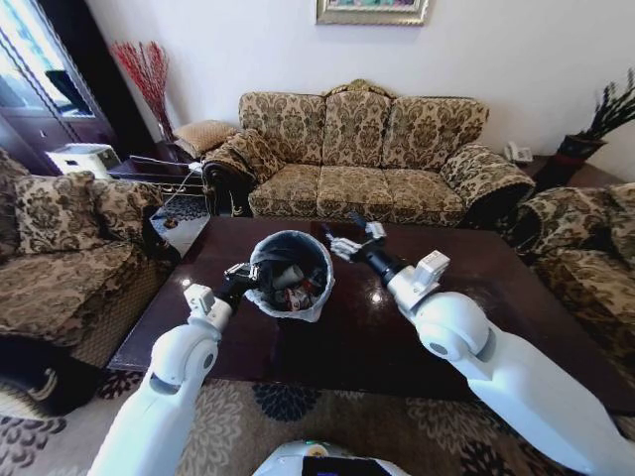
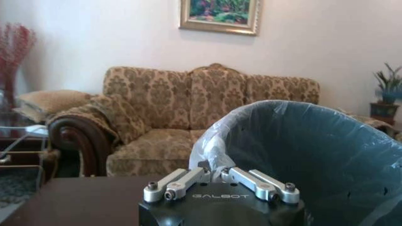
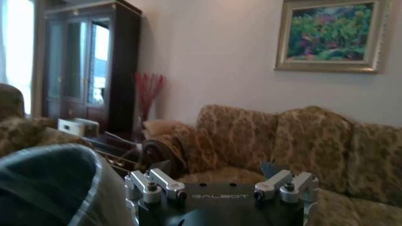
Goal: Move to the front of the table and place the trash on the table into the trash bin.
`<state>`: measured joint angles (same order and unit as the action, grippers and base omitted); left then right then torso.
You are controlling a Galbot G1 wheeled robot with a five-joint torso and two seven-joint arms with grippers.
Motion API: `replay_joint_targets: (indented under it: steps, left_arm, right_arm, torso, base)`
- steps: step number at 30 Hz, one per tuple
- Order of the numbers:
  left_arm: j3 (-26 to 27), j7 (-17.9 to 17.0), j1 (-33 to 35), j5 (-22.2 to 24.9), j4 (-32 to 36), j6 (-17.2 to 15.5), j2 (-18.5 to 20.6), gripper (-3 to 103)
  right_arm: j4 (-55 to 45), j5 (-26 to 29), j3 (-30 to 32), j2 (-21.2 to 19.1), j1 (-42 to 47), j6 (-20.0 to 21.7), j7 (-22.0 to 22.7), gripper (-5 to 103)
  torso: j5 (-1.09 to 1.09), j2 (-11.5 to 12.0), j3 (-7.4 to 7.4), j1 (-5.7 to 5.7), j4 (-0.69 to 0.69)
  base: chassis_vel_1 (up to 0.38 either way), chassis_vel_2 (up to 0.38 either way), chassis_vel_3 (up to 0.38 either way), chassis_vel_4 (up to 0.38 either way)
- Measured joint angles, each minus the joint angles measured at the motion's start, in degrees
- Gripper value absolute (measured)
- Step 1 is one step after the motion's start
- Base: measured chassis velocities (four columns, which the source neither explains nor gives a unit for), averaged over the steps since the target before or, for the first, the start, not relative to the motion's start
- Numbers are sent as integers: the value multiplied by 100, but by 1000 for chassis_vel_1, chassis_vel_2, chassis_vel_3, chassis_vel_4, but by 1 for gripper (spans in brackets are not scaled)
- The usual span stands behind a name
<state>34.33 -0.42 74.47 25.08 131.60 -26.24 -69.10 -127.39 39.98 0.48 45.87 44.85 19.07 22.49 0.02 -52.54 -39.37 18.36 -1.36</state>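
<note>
The trash bin (image 1: 290,275) sits on the table (image 1: 397,337), toward its left half and well in from the near edge, with its whitish bag liner (image 1: 316,302) folded over the rim. Inside it lie bits of trash (image 1: 293,283): white crumpled pieces and something with red on it. The left gripper (image 1: 245,275) is at the bin's left rim, its fingers closed on the rim and liner; in the left wrist view the same gripper (image 2: 217,175) is pinched onto the liner (image 2: 210,150) at the bin's edge, with the dark inside of the bin (image 2: 314,155) just beyond. The right gripper (image 1: 349,241) hovers just to the right of the bin and slightly farther back, above the table, touching nothing, its fingers spread apart; the right wrist view shows those fingers (image 3: 271,170) wide apart with nothing between them, and the bin's rim (image 3: 56,160) close beside.
</note>
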Motion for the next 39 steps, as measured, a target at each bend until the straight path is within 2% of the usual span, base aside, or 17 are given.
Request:
replay_joint_targets:
  steps: [1, 3, 4, 5, 7, 10, 12, 14, 21, 28, 39]
  left_arm:
    - [7, -12, 33, -7, 40, 7, -23, 3]
    - [1, -13, 40, -8, 59, 8, -39, 3]
    - [1, -13, 40, -8, 59, 8, -39, 3]
    - [-13, -16, 40, -10, 62, 13, -43, 3]
    - [-21, -17, 37, -15, 62, 17, -41, 3]
    - [-40, -8, 26, -128, 59, 18, -24, 3]
    - [-45, -4, 26, -151, 57, 18, -23, 3]
    - [-68, 7, 36, -209, 57, 17, -29, 3]
    - [-73, 12, 92, -240, 112, 16, -51, 3]
    - [-60, 12, 140, -240, 137, 80, -94, 3]
    - [-28, -17, 200, -189, 182, 209, -126, 3]
  right_arm:
    - [59, -127, 265, 71, 345, 70, 9, 95]
    - [84, -241, 548, 144, 696, 96, 19, 99]
    - [84, -241, 548, 144, 696, 96, 19, 99]
    - [86, -383, 929, 253, 1119, 101, 16, 100]
    - [79, -468, 1137, 321, 1363, 99, 3, 100]
    - [6, -786, 1837, 640, 2137, -35, -144, 100]
    - [-3, -814, 1906, 680, 2220, -54, -164, 100]
    - [-81, -873, 2188, 881, 2584, -112, -240, 100]
    - [-96, -913, 2491, 1102, 2983, -130, -392, 100]
    - [19, -1015, 2476, 1196, 3074, -181, -517, 100]
    - [436, -1300, 2631, 1541, 3498, -275, -754, 100]
  torso:
    - [-1, 0, 0, 0, 2]
    - [-2, 0, 0, 0, 6]
    - [-2, 0, 0, 0, 6]
    - [-2, 0, 0, -1, 7]
    - [-1, 0, 0, -1, 8]
    - [-1, 1, 1, -1, 7]
    - [-2, 1, 0, -1, 8]
    - [-5, 1, 0, -1, 7]
    - [0, 1, 0, -1, 9]
    - [-5, 1, 0, -1, 4]
    - [-3, 1, 0, -1, 7]
  base:
    - [0, 0, 0, 0]
    - [0, 0, 0, 0]
    - [0, 0, 0, 0]
    - [0, 0, 0, 0]
    - [0, 0, 0, 0]
    - [-42, -51, 31, 50]
    - [-58, -71, 48, 76]
    - [-91, -101, 101, 118]
    - [-101, -106, 68, 69]
    - [-43, -37, -15, -7]
    - [0, 0, 0, 0]
